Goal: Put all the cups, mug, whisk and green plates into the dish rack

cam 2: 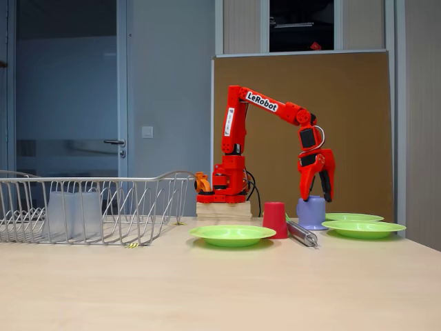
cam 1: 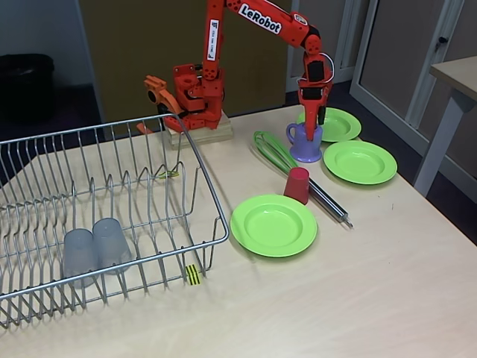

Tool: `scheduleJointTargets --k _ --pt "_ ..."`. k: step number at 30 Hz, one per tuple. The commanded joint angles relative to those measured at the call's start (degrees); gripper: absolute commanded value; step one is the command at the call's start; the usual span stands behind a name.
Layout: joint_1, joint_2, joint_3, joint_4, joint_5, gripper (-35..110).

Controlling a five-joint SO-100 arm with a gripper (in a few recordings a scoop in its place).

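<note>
While two grey tumblers (cam 1: 95, 250) already sit in the dish rack (cam 1: 201, 160), much left. Still out on the table (cam 1: 358, 298): red cup (cam 1: 297, 184), whisk (cam 1: 277, 154), three green plates (cam 1: 273, 224). Jaws spread open, poised over the purple mug (cam 2: 312, 212), not yet gripping.

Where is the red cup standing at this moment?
In a fixed view, the red cup stands upside down right of centre, against the whisk handle, between the nearest green plate and the mug.

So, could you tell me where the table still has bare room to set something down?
The widest bare stretch is the near table, in front of the dish rack and nearest green plate. It is crowded just right of centre, where the whisk, red cup, mug and end effector cluster.
</note>
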Motion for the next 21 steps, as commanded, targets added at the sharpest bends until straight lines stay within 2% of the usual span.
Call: scheduleJointTargets --k 1,11,21 --pt "-0.97 -0.09 1.93 -1.76 -0.53 45" --pt "-1.23 0.88 8.0 -6.06 -1.14 43" --pt "0.88 3.52 8.35 -2.37 -5.36 30"
